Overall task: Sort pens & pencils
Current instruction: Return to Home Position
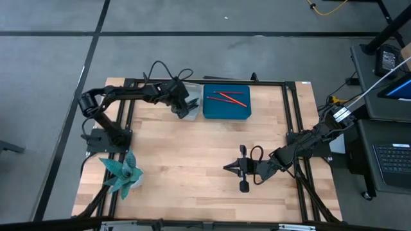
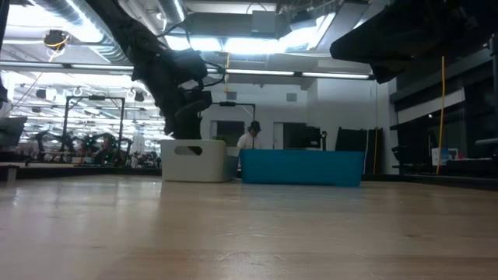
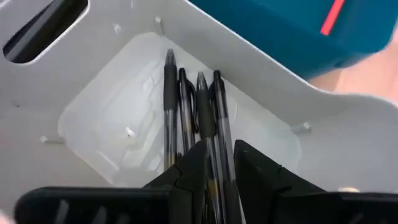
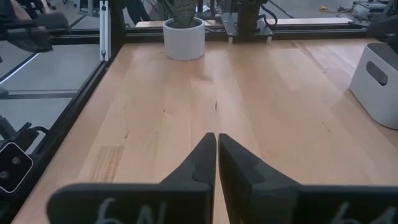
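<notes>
We are homing — the left gripper (image 3: 221,148), fingers slightly spread over the slim black pens (image 3: 186,112), must lift clear; on the right gripper (image 4: 217,140) they press together.

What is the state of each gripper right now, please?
Left gripper: open, empty, above the pens in the bin.
Right gripper: shut, holding nothing.

Pale wooden worktop (image 1: 192,154), grey floor (image 1: 51,64) with dark seams around the worktop, dark desk (image 1: 371,144) with a keyboard (image 1: 393,159) beside the worktop, bright ceiling lights (image 2: 257,43) beyond the worktop, a person (image 2: 249,138) well behind the worktop
</notes>
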